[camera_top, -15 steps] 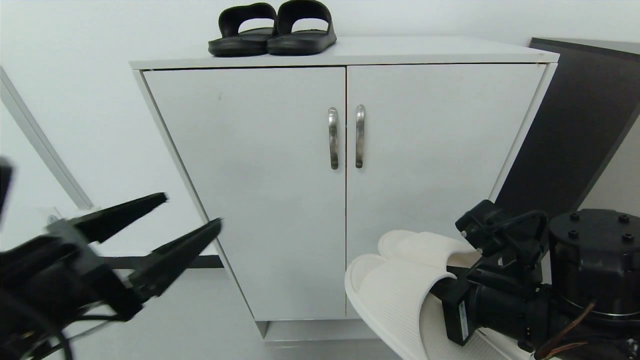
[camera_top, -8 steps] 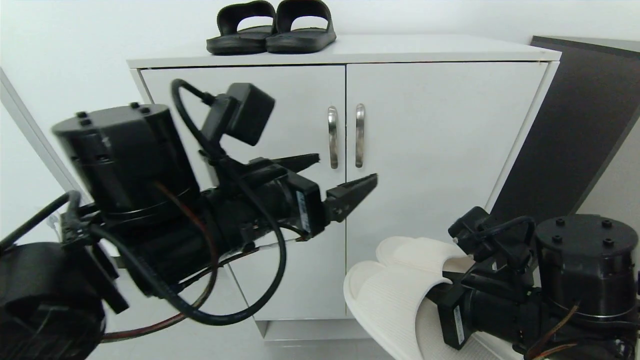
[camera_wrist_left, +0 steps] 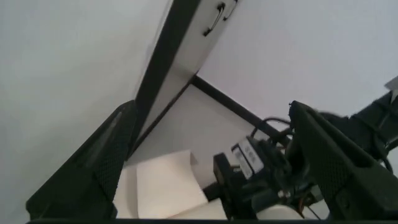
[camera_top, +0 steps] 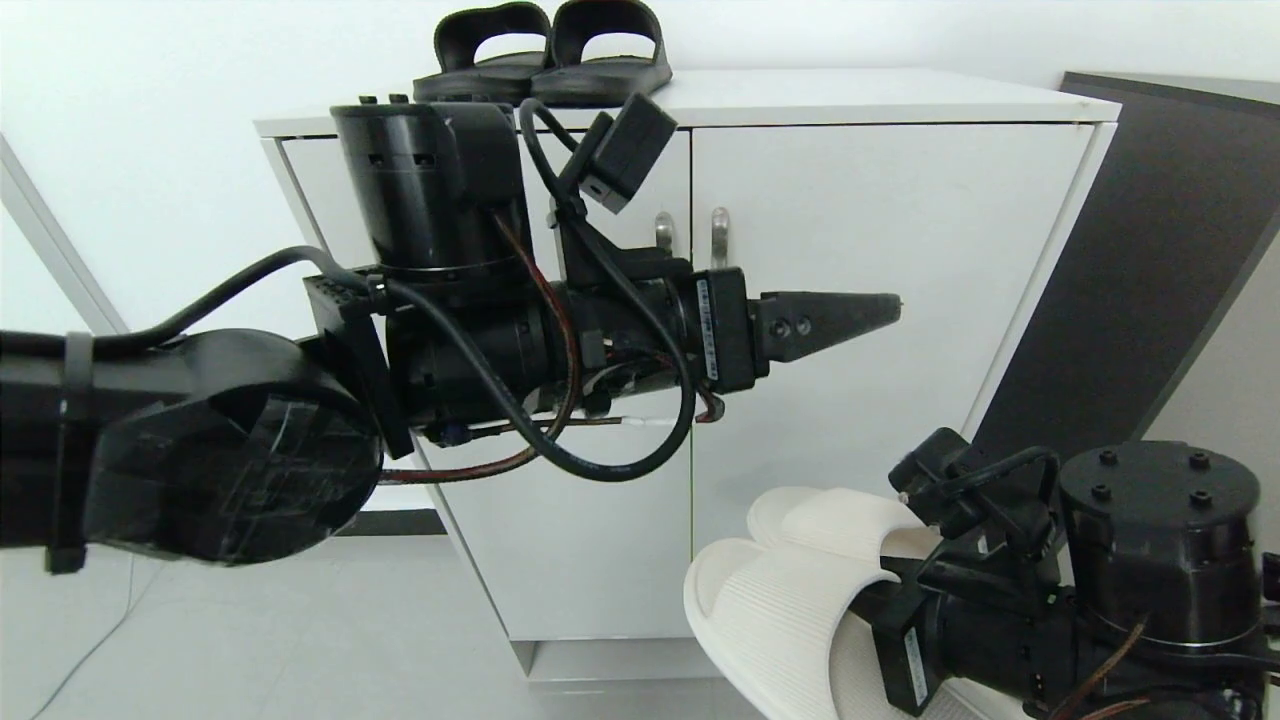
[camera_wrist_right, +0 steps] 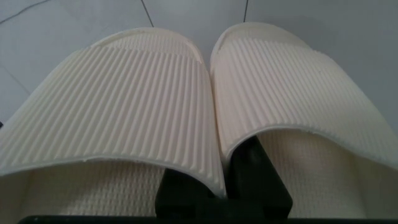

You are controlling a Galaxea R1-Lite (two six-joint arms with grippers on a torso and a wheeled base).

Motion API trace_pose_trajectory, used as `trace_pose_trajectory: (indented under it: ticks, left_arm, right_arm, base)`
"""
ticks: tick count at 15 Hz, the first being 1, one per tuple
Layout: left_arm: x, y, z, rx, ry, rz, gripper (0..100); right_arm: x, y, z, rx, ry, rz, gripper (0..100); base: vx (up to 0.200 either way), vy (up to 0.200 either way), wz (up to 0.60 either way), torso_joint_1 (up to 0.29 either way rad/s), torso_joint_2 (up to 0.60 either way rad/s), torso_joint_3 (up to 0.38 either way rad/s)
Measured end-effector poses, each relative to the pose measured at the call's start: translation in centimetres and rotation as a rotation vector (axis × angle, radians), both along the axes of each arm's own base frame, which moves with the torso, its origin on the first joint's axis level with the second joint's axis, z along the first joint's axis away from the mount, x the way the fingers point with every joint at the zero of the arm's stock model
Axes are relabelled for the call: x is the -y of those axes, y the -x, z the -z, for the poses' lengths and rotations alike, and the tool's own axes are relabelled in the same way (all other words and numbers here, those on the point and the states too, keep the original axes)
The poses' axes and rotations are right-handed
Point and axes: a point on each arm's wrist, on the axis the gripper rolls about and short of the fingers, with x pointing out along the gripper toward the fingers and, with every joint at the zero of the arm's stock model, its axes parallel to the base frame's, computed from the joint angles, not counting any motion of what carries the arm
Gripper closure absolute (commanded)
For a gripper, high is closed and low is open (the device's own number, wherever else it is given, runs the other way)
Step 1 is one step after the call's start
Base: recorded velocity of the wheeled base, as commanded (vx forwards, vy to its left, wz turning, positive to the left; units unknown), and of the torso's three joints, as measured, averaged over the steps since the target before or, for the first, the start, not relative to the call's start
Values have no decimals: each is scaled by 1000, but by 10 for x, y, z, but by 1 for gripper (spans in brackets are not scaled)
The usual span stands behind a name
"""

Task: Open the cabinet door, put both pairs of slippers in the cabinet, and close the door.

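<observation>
The white cabinet point(camera_top: 880, 200) has both doors shut, and its two metal handles point(camera_top: 718, 226) peek out above my left arm. A black pair of slippers point(camera_top: 548, 55) rests on the cabinet top. My left gripper point(camera_top: 880, 308) is stretched across the door fronts, pointing right, just right of and slightly below the handles. In the left wrist view its fingers point(camera_wrist_left: 99, 168) stand wide apart with nothing between them. My right gripper point(camera_wrist_right: 224, 186) is shut on the adjoining edges of the white pair of slippers point(camera_top: 790, 590), held low in front of the right door.
A dark panel point(camera_top: 1150, 280) leans beside the cabinet's right side. Grey floor point(camera_top: 300, 640) spreads below and to the left. A white wall with a slanted grey strip point(camera_top: 60, 270) lies to the left.
My left arm has swung up from low left and across to the right, so its gripper is now in front of the doors by the handles. The right arm holds the white slippers nearly still.
</observation>
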Motion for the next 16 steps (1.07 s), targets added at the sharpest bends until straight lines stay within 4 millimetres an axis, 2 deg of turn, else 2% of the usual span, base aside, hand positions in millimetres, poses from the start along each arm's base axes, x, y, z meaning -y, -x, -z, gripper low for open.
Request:
trace_pose_trajectory:
  ticks: [6,11,16]
  left_arm:
    - [-18,-24,-1,24,-7,-103,0]
    - [-31,-34,-1,31,-12,-165,0]
    - [-27,-43,1,35,-13,-197,0]
  right_arm:
    - [1,-1,1,-2,3,5,100]
    - [0,-1,1,-3,3,4,100]
    - [0,-1,2,-4,5,4,100]
  base:
    - [0,0,0,0,0,0]
    - [0,0,0,0,0,0]
    - [0,0,0,0,0,0]
